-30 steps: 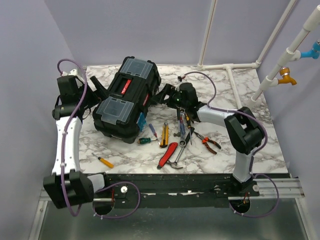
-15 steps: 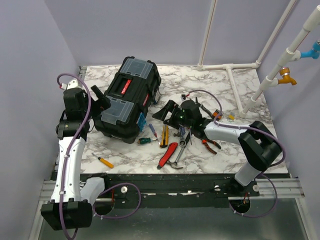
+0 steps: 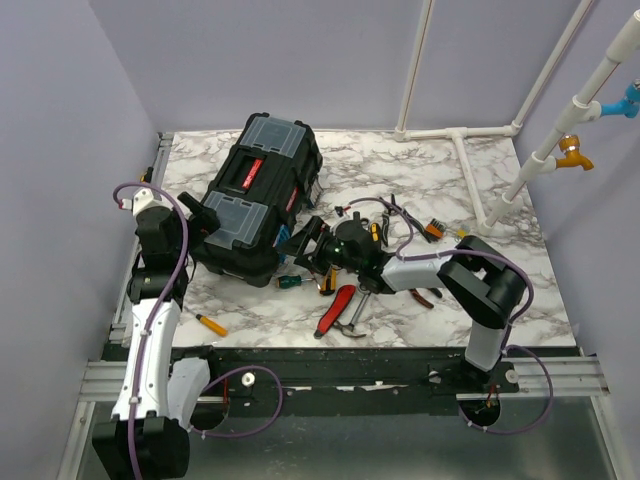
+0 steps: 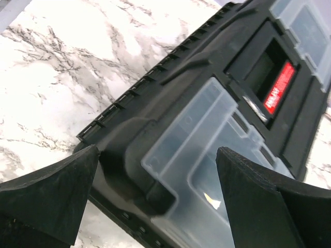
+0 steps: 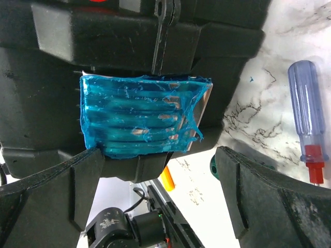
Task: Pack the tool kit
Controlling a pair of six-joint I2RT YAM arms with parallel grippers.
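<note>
The black toolbox (image 3: 255,195) lies closed on the marble table, red-labelled black handle (image 3: 250,172) on top, grey lid compartments at each end. My left gripper (image 3: 197,215) is open at its near-left corner; in the left wrist view the clear compartment (image 4: 207,150) lies between the open fingers (image 4: 46,191). My right gripper (image 3: 305,240) is open at the box's front side, just before the teal latch (image 5: 139,116), holding nothing. Small tools lie loose beside the box: a green screwdriver (image 3: 293,281), a yellow knife (image 3: 328,280), a red-handled tool (image 3: 335,310), pliers (image 3: 420,290).
A small yellow screwdriver (image 3: 210,324) lies near the front left. A blue-handled screwdriver (image 5: 307,119) lies right of the latch. An orange item (image 3: 433,228) and more tools lie behind the right arm. White pipes (image 3: 470,170) stand at the back right.
My right gripper has moved left from the tool pile to the toolbox's front latch. My left arm has drawn back toward the near left, its gripper now at the box's near corner.
</note>
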